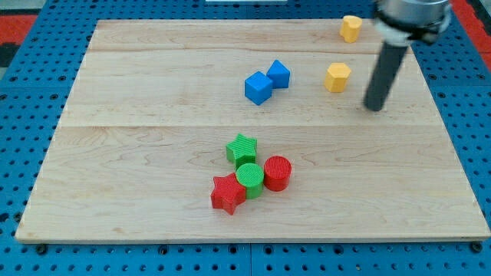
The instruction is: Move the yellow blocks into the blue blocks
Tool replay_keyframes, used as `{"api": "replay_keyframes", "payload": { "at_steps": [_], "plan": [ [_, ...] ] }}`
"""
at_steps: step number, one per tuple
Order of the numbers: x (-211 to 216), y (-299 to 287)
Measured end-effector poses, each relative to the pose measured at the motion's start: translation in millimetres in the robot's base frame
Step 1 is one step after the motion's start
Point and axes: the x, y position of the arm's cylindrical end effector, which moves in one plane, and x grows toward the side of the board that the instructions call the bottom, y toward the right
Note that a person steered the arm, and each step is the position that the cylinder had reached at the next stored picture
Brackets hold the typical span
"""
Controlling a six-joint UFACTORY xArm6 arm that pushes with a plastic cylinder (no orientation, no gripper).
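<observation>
Right of nearer yellow block [337, 77]: my tip [374, 107] | blue blocks [258, 87] apart

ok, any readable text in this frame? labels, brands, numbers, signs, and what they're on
None: no text, number, brand or sign can be read anywhere in the camera view.
Pale wooden board: bare wood grain only.
Blue cubes, yellow blocks, green star, green cylinder, red star, red cylinder: unmarked.
Dark rod ending in my tip, to the right of the lower yellow block: no markings visible.
Blue perforated base: holes only.
</observation>
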Motion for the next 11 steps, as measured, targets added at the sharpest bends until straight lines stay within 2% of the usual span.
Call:
{"api": "replay_keyframes", "payload": {
  "at_steps": [1,2,3,4,5,6,7,8,9,10,11],
  "plan": [
    [-43.9,4.6],
    [-55.9,-65.3],
    [-36.5,-136.8],
    [-30.6,-108.1],
    [7.7,-74.2],
    [10.9,-125.1],
    [-19.6,-146.9],
    [-28.6,-32.4],
    [-55.3,74.7],
    [-67.4,121.2],
    [-67.4,121.2]
  ]
}}
